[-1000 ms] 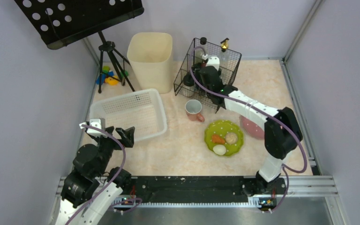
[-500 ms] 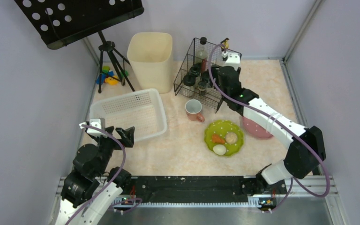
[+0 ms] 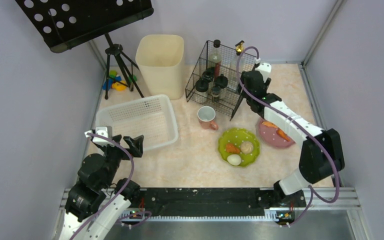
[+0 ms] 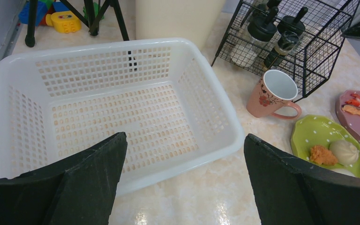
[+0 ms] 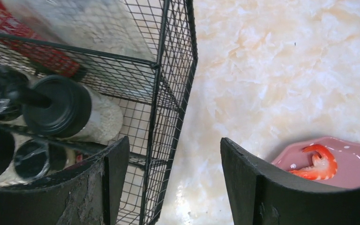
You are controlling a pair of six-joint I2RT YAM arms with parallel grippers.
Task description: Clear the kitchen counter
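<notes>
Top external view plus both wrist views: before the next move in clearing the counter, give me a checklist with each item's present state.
1. Right claw open and empty: ok, nothing between its jaws.
2. Right claw clear of the wire rack: cannot tell; it hangs at the rack's corner and the gap is unclear.
3. Left claw open and empty: ok.
4. White basket free to receive items: ok, nothing in it.
5. Kitchen counter cleared: not ok; the mug, the green plate and the pink plate, both with food, stand on it.
</notes>
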